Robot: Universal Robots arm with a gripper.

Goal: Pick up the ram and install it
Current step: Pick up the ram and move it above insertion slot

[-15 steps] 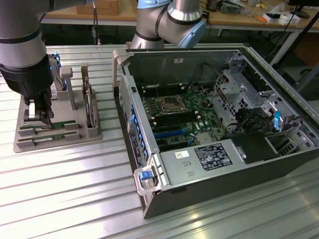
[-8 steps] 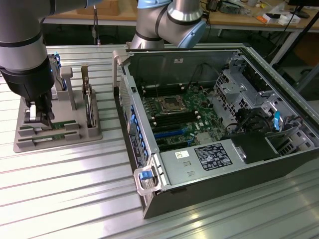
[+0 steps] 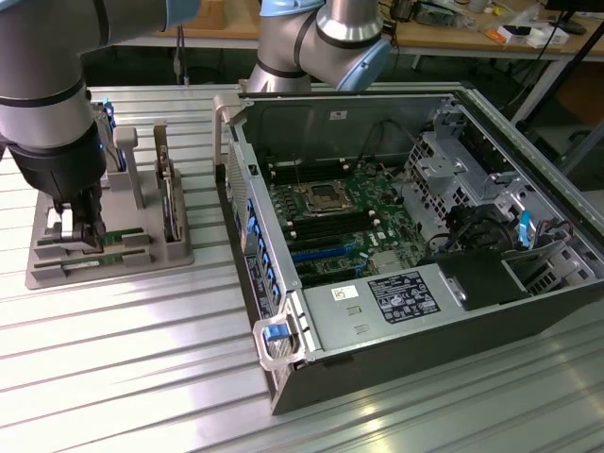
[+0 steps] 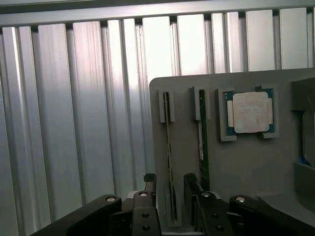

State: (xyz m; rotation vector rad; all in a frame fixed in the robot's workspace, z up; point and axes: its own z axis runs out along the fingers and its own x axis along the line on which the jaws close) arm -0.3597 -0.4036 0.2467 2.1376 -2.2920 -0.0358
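On the ribbed bench (image 3: pixel 142 377) the open computer case (image 3: pixel 425 359) shows its motherboard (image 3: pixel 373 222) with the memory slots seemingly unfilled, so the installing looks wholly undone. Well apart from it, towards the exterior view's left, stands the grey holder (image 3: pixel 104 269), and the end effector (image 3: pixel 83 226) is down over it with its jaws partly open and nothing in their grip. The ram (image 4: pixel 168 147) sits on edge in its holder slot between the fingers (image 4: pixel 191 184), so even the pick-up is not yet made.
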